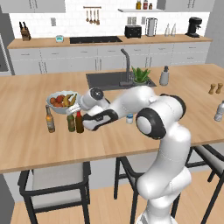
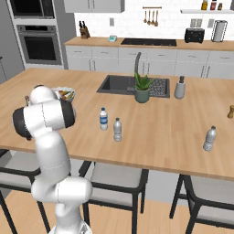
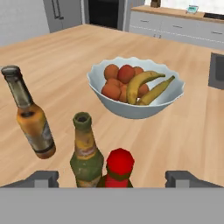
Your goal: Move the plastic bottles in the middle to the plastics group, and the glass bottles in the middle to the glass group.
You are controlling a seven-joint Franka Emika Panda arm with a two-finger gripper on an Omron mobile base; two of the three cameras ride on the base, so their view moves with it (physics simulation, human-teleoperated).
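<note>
two rear base views sharing island counter (image 1: 26, 144), close hand view

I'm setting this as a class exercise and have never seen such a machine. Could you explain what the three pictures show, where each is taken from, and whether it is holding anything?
It is a white robot arm in a computer-drawn kitchen. Two pictures look over it from behind, left and right; the third looks along its hand. On the wooden counter stand a fruit bowl, an amber bottle, a green bottle and a red-capped bottle. Two small plastic bottles wait mid-counter. The gripper is open around the red-capped bottle, holding nothing.
</note>
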